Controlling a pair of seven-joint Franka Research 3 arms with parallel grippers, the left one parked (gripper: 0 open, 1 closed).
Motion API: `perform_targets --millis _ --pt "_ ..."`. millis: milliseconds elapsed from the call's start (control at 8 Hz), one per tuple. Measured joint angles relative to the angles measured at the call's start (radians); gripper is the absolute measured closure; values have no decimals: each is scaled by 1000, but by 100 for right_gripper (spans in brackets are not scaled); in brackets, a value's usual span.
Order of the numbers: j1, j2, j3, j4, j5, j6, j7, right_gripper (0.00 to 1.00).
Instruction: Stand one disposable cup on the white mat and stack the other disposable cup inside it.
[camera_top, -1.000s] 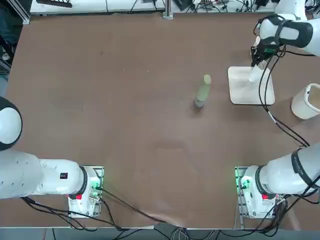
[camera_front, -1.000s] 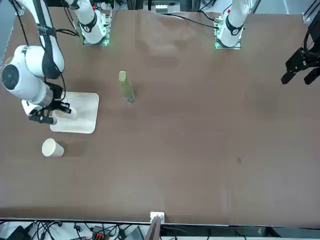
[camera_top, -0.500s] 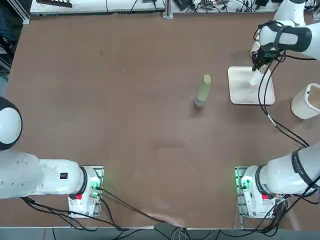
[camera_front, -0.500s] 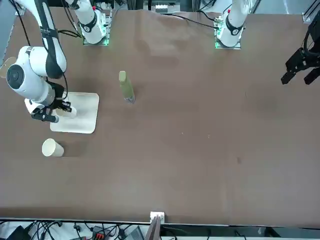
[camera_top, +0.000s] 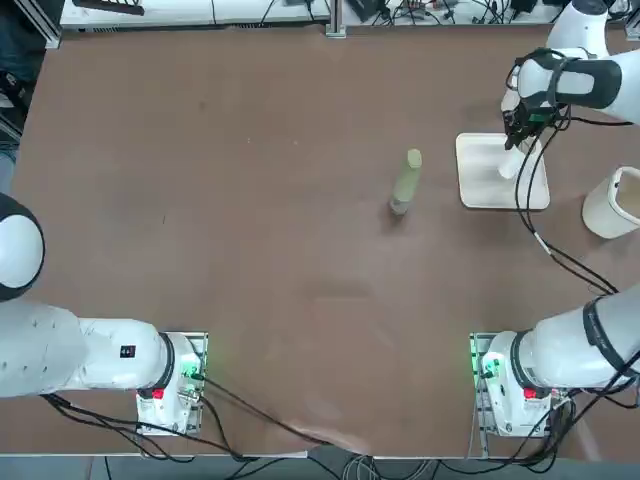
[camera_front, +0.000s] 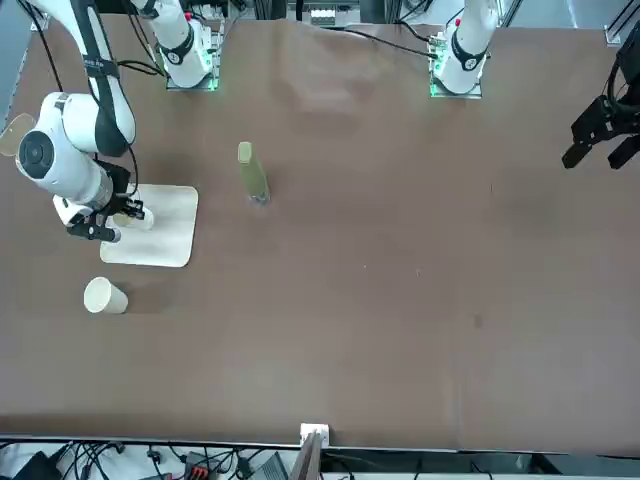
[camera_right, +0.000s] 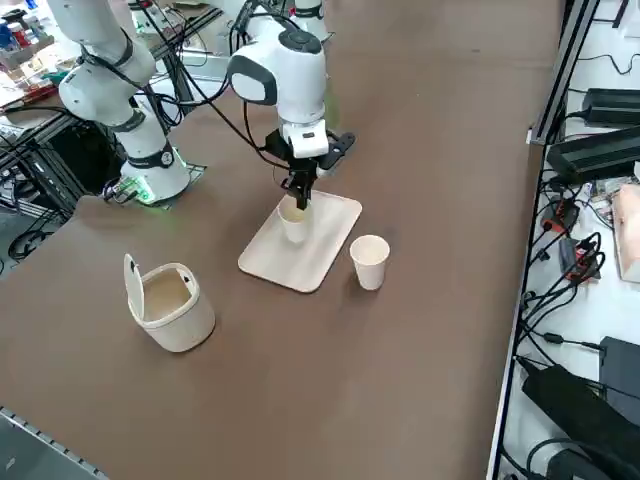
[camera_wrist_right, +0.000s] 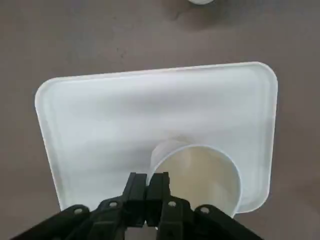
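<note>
The right gripper (camera_wrist_right: 148, 186), angled down over the white mat (camera_right: 270, 255), is clamped on 1 upright cup (camera_wrist_right: 202, 175) by its wall.

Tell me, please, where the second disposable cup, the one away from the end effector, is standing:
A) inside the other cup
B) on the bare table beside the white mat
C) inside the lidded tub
B: the second cup stands on the table, off the edge of the white mat.
</note>
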Motion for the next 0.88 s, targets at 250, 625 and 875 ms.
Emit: perform_targets --millis 250,625,875 --pt "-4 1 0 -6 -18 5 0 94" --pt "-4 11 0 -10 -23 14 0 87" --pt "-4 13 0 -9 -23 21 0 67"
